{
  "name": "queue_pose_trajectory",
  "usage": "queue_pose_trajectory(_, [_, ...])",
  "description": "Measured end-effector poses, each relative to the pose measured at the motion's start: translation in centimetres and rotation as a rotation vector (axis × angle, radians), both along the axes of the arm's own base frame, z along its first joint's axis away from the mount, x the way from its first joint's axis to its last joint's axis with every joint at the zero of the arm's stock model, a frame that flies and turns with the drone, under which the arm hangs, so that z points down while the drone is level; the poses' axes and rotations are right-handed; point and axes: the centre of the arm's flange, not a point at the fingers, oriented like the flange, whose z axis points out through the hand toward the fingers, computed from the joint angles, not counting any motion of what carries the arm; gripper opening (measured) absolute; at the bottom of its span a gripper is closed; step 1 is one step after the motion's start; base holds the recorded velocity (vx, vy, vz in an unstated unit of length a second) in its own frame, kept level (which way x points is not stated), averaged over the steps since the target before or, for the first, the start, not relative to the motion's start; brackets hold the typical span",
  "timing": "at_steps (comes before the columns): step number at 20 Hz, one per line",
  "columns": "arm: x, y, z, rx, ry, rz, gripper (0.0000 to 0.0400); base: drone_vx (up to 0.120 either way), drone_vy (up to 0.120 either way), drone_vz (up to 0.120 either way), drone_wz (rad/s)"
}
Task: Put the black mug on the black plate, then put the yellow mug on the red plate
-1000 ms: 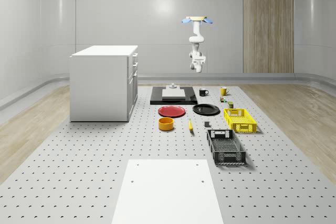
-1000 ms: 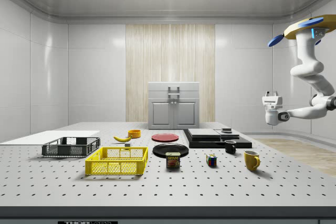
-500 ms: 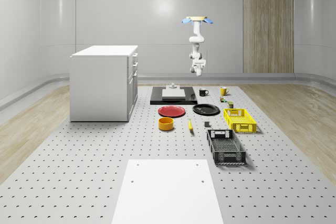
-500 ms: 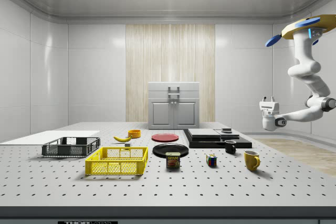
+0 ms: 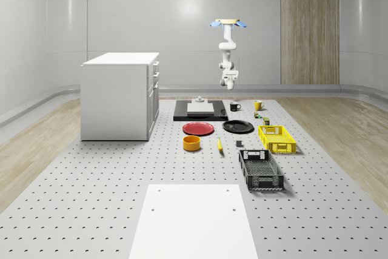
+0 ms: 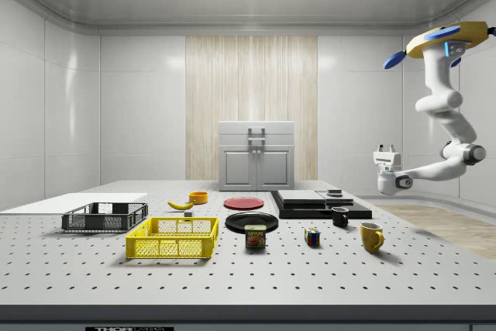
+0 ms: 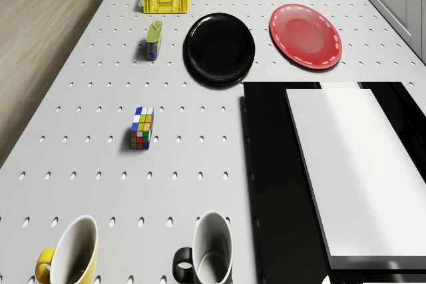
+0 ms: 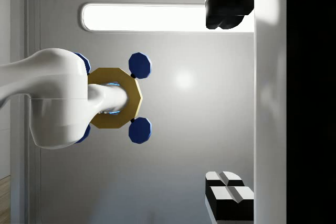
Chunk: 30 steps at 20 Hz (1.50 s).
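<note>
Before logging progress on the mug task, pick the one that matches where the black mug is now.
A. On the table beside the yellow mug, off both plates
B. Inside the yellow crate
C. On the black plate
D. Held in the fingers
A: in the drone view the black mug stands on the table next to the yellow mug, while the black plate and the red plate are both bare.

Two mugs stand on the counter: one black mug [image 7: 208, 251], one yellow mug [image 7: 70, 255]; two plates: one black plate [image 7: 219, 48], one red plate [image 7: 305, 35]; two crates: one yellow crate [image 5: 277, 138], one black crate [image 5: 260, 170]; one yellow bowl [image 5: 192, 143]; one banana [image 5: 219, 145]; one puzzle cube [image 7: 142, 128]; one tin can [image 7: 153, 39]; one white cabinet [image 5: 121, 95].
</note>
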Motion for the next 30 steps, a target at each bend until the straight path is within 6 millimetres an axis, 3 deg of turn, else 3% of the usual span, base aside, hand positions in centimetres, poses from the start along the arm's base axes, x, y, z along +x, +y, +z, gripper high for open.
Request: queue_pose_trajectory(30, [-0.22, 0.47, 0.06, -0.047, -0.023, -0.001, 0.04, 0.12, -0.016, 0.0, 0.0])
